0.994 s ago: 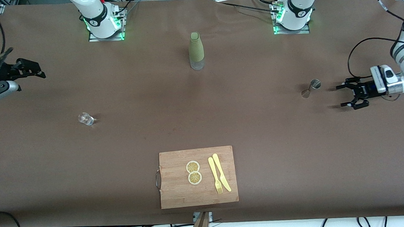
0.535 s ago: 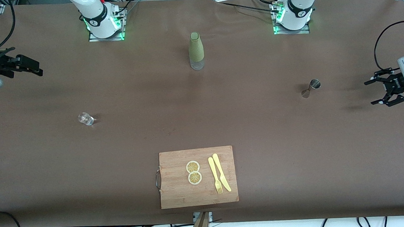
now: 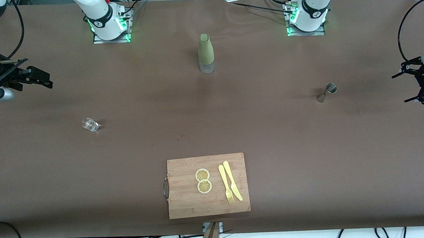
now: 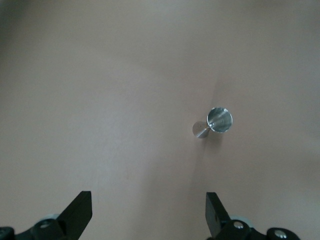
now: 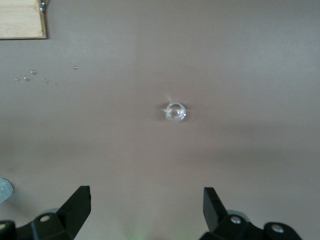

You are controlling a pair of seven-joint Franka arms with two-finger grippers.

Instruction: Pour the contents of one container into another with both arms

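Observation:
The small silver jigger (image 3: 326, 92) stands upright on the brown table toward the left arm's end; the left wrist view also shows the jigger (image 4: 214, 122). My left gripper (image 3: 403, 87) hangs open over the table edge at that end, well apart from the jigger, its fingers (image 4: 80, 210) wide with nothing between them. The clear glass tumbler (image 3: 90, 124) stands toward the right arm's end, and the tumbler (image 5: 175, 112) shows in the right wrist view too. My right gripper (image 3: 46, 80) is open and empty over the table's edge there, apart from the glass.
A tall olive-green bottle (image 3: 205, 53) stands mid-table between the arms' bases. A wooden cutting board (image 3: 182, 205) near the front edge carries two lemon slices (image 3: 203, 180) and a yellow fork and knife (image 3: 231, 186). Brown tablecloth (image 3: 234, 125) covers the rest.
My left gripper has drawn back from the jigger toward the table's end and risen. My right gripper has shifted slightly over its end. Both stayed open; jigger and glass did not move.

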